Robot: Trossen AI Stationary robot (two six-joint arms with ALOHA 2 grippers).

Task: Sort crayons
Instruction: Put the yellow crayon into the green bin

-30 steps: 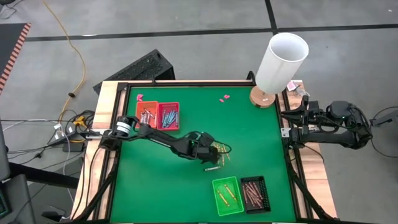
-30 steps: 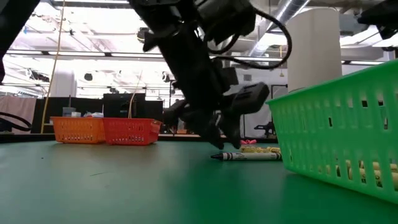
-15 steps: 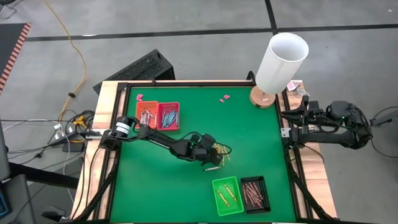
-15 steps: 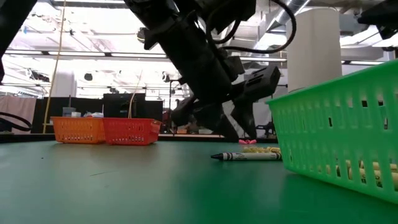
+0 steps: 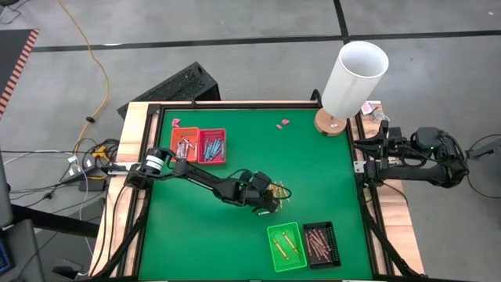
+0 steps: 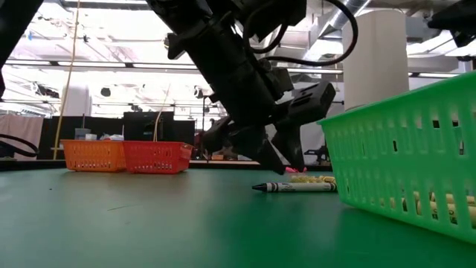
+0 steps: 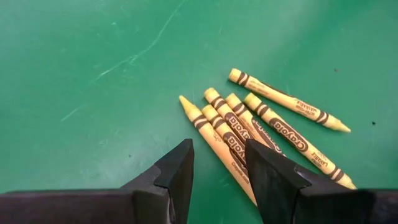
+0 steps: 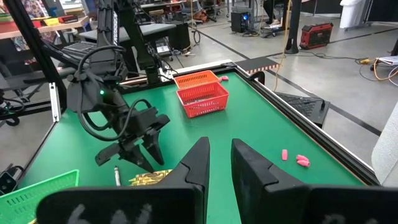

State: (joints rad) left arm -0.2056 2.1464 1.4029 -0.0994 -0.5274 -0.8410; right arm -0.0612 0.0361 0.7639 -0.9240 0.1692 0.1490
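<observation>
My left gripper (image 7: 217, 171) open a little, holding nothing, low over the yellow crayons (image 7: 261, 127), six thin sticks lying close together on the green table (image 7: 93, 56), near the green basket (image 5: 285, 244)

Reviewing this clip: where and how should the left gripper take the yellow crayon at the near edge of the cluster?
Left gripper open above the yellow crayons. Probably grip the outermost crayon mid-shaft, from straight above, fingers across its width. It lies flat, green mat free on one side, a neighbour tight against the other.
</observation>
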